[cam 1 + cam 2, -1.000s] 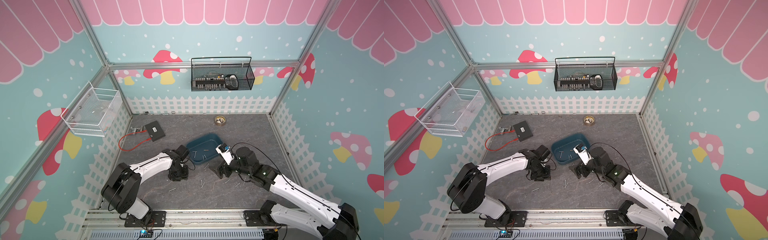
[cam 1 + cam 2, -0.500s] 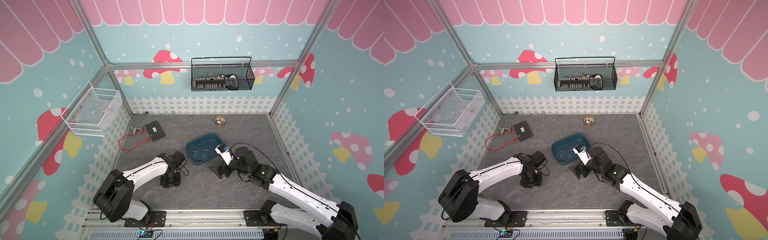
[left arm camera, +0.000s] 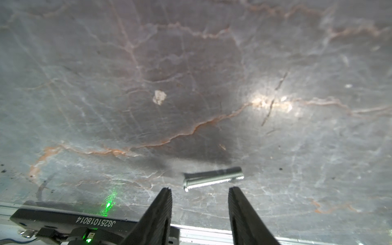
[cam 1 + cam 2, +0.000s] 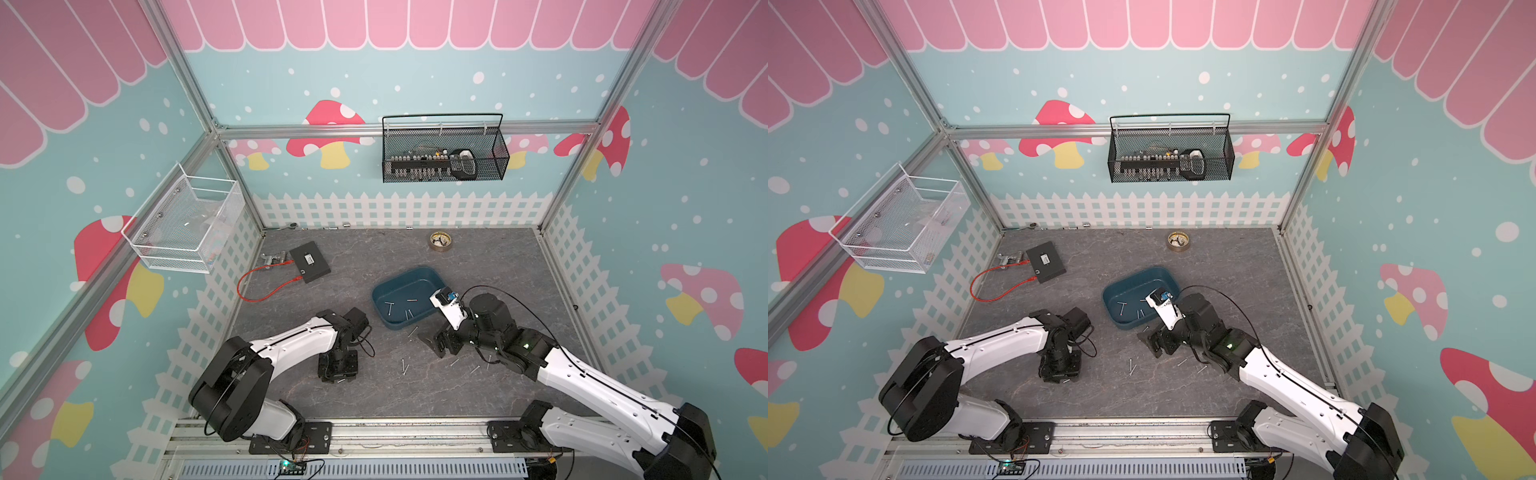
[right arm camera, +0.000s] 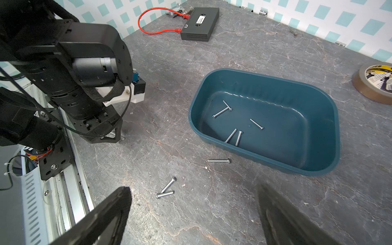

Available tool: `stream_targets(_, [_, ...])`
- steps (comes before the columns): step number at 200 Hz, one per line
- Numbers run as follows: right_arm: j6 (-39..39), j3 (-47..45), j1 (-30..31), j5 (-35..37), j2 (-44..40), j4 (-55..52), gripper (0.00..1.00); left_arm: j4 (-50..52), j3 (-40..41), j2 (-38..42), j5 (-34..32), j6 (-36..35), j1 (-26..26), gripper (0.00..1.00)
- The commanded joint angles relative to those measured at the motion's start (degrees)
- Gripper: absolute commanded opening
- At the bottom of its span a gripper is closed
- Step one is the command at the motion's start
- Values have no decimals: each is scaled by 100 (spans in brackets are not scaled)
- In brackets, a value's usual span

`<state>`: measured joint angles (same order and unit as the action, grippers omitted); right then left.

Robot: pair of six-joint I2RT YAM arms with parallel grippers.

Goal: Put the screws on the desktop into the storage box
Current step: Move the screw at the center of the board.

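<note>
While five screws (image 5: 221,112) lie in the box (image 5: 263,76), at least six lie loose on the desktop (image 5: 244,42) nearby. Left gripper (image 3: 199,188), jaws apart, is poised at one; right gripper (image 5: 193,188), wide apart and empty, hovers beside the box. Over half the job appears to remain.

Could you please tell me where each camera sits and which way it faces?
Top views: high overhead, looking down and forward on the desktop; the left arm and right arm show.
Left wrist: low over the desktop, facing one screw just beyond the left gripper's open fingertips.
Right wrist: above the desktop, facing the storage box and left arm; the right gripper's open fingers show.
Shared: both top views and the right wrist show the storage box holding screws.
</note>
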<state>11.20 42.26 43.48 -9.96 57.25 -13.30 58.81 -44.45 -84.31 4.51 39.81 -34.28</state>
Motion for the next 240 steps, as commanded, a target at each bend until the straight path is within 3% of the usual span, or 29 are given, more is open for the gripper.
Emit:
stream_targets(1, [3,-25,-16,1,-48,-28,97,-165,16,-93,-3,-117,-32,48])
stream_targets(116, [-13,-18,-15,3,5,-32,97,-552,-286,-530,117,-412,-43,45])
stream_targets(240, [-30,5,-15,26,119,-32,97,-1101,-703,-852,1206,-562,-506,40])
